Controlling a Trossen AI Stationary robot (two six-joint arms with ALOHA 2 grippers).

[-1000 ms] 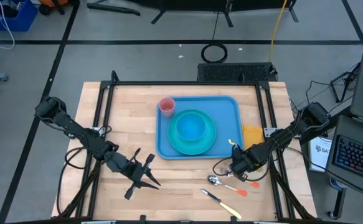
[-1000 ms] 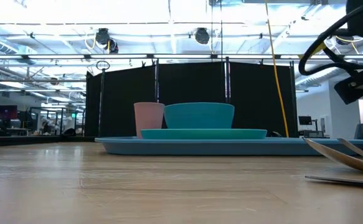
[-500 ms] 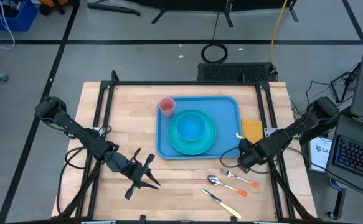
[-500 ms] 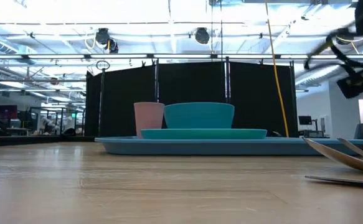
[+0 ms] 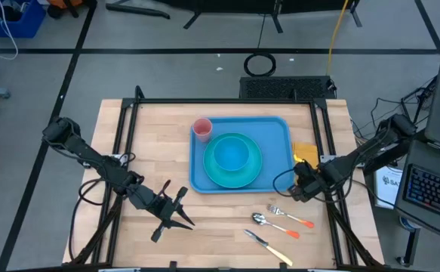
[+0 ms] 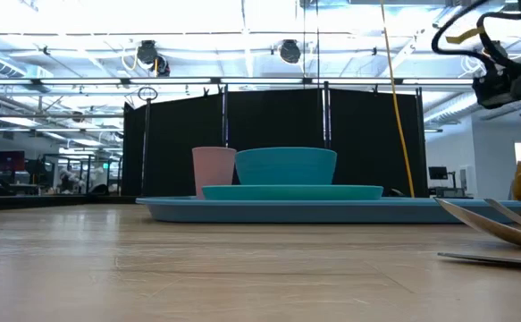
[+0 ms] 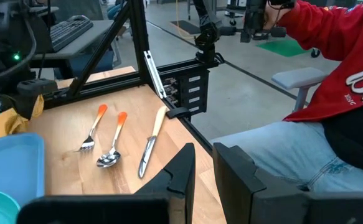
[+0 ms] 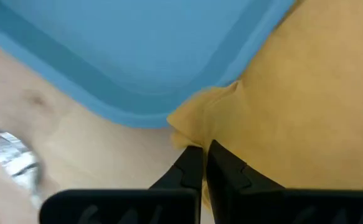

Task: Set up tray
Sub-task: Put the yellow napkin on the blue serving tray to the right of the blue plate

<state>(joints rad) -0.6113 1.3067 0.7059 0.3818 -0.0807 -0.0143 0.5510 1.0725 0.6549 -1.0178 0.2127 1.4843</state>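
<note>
One second has seen the right pincer [image 5: 304, 183] lift the yellow napkin [image 5: 306, 156] beside the tray [image 5: 276, 132], fingers nearly together at its corner, likely the next item to place.

Blue tray [image 5: 274, 136], plain. Turquoise plate [image 5: 213, 176] on it, with a slightly bluer bowl [image 5: 230, 155]. Pink cup [image 5: 202, 128]. Mustard-yellow cloth [image 5: 306, 156], unpatterned. Silver fork [image 5: 278, 212] and spoon [image 5: 263, 221], both orange-handled. Silver knife [image 5: 259, 239] with a pale yellow handle. Light wood-grain counter [image 5: 155, 147] in a black frame. Black left tool [image 5: 176, 212] and black right tool [image 8: 203, 163]. Red sleeve [image 7: 343, 31] with white lettering and light blue jeans [image 7: 293, 146] on a person.
</note>
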